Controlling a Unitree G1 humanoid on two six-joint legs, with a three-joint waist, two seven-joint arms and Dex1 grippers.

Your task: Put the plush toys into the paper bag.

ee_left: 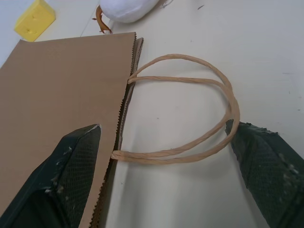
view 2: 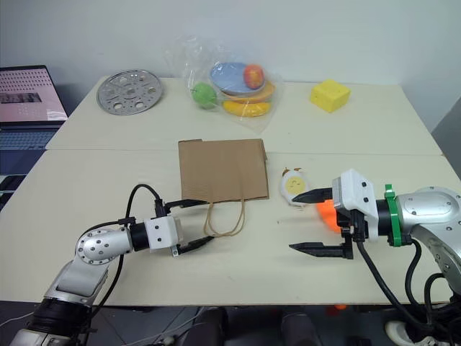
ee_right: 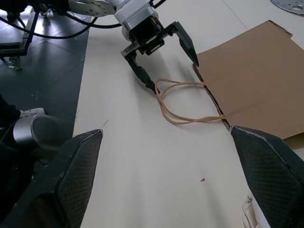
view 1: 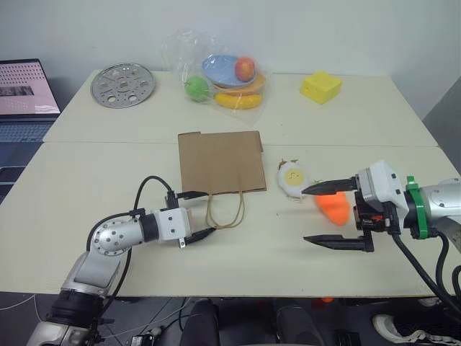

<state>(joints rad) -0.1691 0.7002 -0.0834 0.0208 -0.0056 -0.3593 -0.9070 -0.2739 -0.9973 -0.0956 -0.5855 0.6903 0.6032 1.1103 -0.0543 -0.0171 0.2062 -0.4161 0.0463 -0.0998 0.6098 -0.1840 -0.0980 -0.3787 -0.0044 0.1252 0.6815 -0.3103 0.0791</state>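
Paper bag [view 1: 221, 161] flat on table, toys outside; egg [view 1: 292, 176], carrot [view 1: 333, 207] beside it. Both grippers wide, empty.

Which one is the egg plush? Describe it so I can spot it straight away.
Find the flat brown paper bag in the middle of the table. Just off its right edge lies the egg plush: small, white, with a yellow yolk face. The orange carrot plush lies beside it, nearer the robot.
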